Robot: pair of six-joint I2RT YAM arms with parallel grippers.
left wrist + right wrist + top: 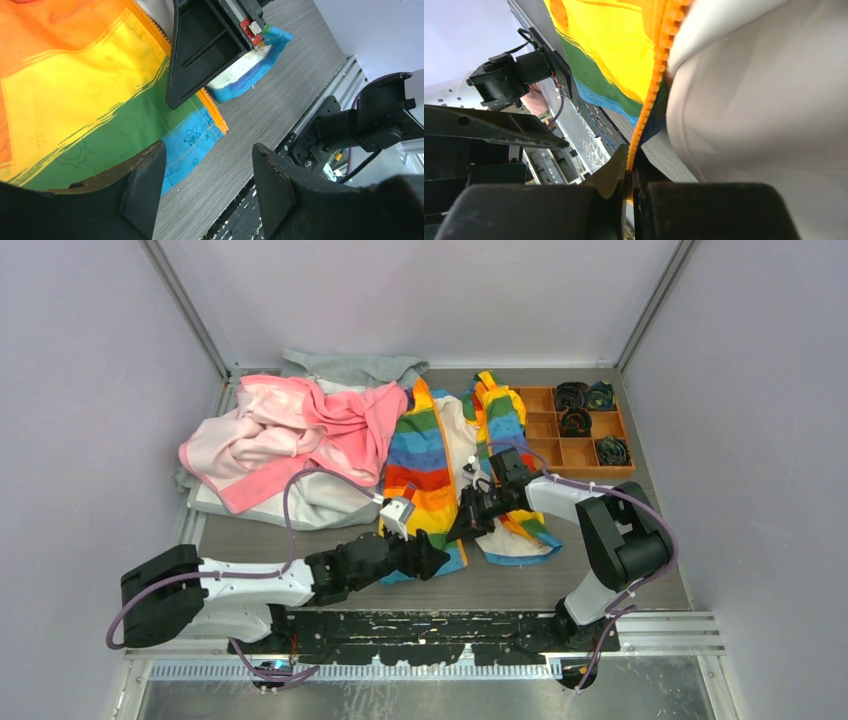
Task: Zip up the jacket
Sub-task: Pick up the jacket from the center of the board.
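Jacket (430,470) is spread open on the table (520,585), unzipped. Orange zipper tape (651,95) is pinched by right gripper (630,170); left gripper (207,160) is spread wide over the blue hem (192,137). Zipper ends must next be brought together at the hem.

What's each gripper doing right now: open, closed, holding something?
Left gripper: open, holding nothing.
Right gripper: closed on the orange zipper of the jacket.

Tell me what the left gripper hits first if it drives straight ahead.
Probably the blue bottom corner of the jacket, along its orange zipper edge; the right gripper sits just beyond. Depth is hard to judge.
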